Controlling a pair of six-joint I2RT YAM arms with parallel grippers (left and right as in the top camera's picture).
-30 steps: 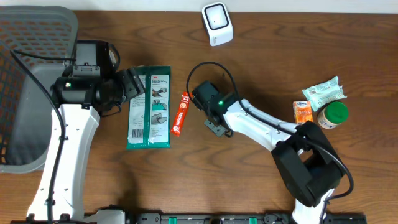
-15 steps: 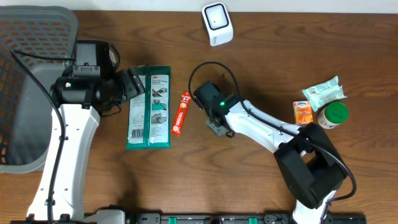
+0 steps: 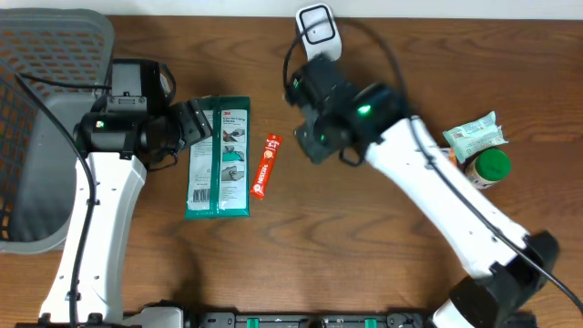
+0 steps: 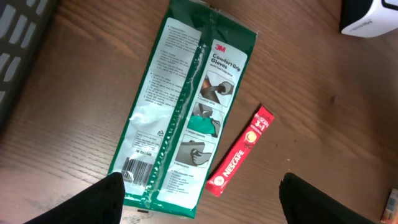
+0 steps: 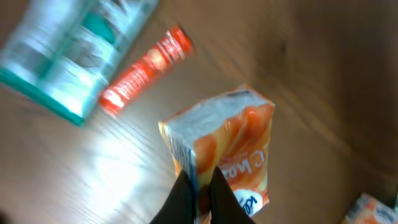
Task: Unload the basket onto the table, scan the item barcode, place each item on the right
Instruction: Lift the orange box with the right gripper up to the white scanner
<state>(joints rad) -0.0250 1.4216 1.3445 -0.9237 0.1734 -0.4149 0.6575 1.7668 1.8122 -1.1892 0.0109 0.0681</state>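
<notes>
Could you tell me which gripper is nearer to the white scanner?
Right. The right gripper, shut on an orange packet, is just in front of the scanner; the left gripper is far off, beside the green glove pack.

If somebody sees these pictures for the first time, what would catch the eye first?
Most striking is the orange and white packet, pinched in the right gripper above the table. Next comes the big green glove pack lying flat left of centre, a red Nescafe stick beside it, and the white scanner at the far edge.
</notes>
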